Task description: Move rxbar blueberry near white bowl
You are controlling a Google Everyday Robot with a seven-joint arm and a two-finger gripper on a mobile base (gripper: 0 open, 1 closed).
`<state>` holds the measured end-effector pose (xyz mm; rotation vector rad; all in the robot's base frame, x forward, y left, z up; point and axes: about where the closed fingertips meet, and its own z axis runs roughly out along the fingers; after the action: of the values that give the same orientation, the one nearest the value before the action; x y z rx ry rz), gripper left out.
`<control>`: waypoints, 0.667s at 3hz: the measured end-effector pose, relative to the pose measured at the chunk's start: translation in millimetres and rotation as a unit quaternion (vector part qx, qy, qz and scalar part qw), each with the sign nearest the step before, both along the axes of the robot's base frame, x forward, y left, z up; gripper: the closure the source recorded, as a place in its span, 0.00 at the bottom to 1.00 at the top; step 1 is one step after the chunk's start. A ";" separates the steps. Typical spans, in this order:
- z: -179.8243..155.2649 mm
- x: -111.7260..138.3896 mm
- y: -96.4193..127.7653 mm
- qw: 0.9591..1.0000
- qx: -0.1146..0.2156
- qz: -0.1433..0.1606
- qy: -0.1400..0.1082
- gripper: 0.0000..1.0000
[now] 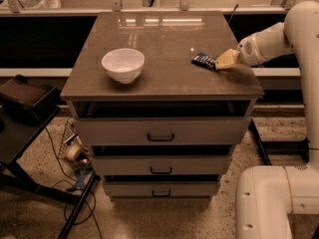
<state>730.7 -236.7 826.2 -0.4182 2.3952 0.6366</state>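
The rxbar blueberry (204, 60), a small flat dark blue bar, lies low over the right part of the brown cabinet top (164, 78). My gripper (220, 61) reaches in from the right and holds the bar's right end between its tan fingers (227, 59). The white bowl (123, 64) stands upright on the left part of the top, well apart from the bar and the gripper.
The cabinet has three drawers with dark handles (160, 137) below the top. A dark stand (25, 108) is at the left, with cables on the floor (75, 193). Part of my white arm (274, 203) is at the lower right. A counter edge runs behind the cabinet.
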 end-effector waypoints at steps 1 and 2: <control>0.0 0.0 0.0 1.000 0.000 0.000 0.000 1.00; 0.1 0.0 0.0 1.000 0.000 0.000 0.000 1.00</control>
<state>730.7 -236.7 826.3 -0.4180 2.3952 0.6366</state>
